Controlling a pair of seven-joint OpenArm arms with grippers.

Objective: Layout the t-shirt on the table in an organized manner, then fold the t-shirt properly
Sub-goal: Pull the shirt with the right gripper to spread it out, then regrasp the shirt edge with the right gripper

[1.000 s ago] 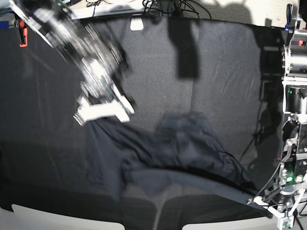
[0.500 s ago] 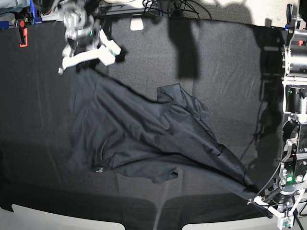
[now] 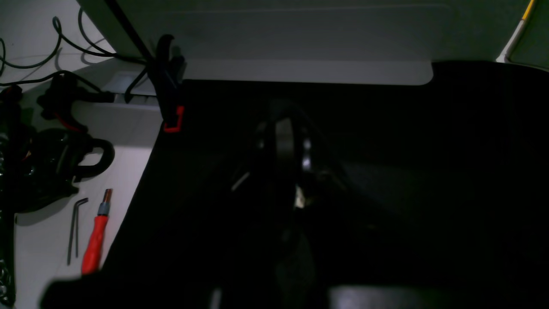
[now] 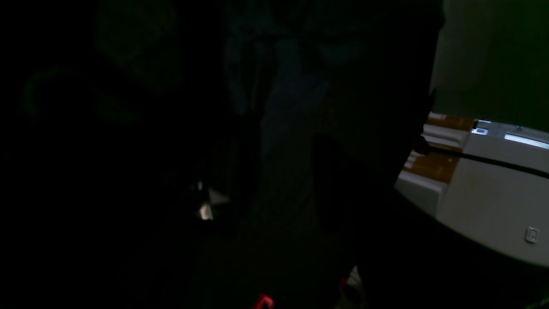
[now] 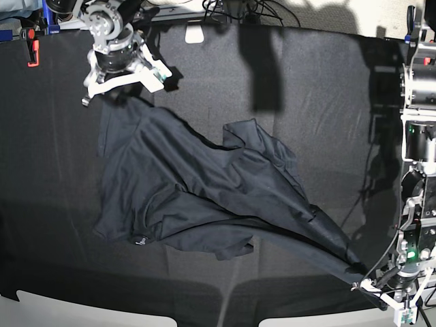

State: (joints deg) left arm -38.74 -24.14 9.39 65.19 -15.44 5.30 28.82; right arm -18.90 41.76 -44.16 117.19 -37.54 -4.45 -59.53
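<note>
The dark t-shirt (image 5: 204, 191) lies crumpled and half spread on the table (image 5: 327, 102), stretching from far left to near right. One corner is drawn out to a point at the near right, where my left gripper (image 5: 371, 285) is shut on it. My right gripper (image 5: 124, 80) hovers at the far left, just beyond the t-shirt's far corner; its white fingers (image 5: 158, 73) show, but how the jaws stand is unclear. The right wrist view is almost black. The left wrist view gives a faint outline of the left gripper (image 3: 296, 195) over dark cloth, with tools and cables clear beside it.
An orange clamp (image 5: 32, 48) sits at the far left corner, and another clamp (image 3: 173, 120) holds the cloth's edge. A red screwdriver (image 3: 95, 244) and a hex key (image 3: 73, 231) lie off the cloth. White table edges (image 5: 88, 310) run along the front. Cables lie behind.
My right arm swung from mid-table to the far left, dragging the t-shirt out flatter. Over the last half second it barely moved and the shirt settled. The left arm stayed put.
</note>
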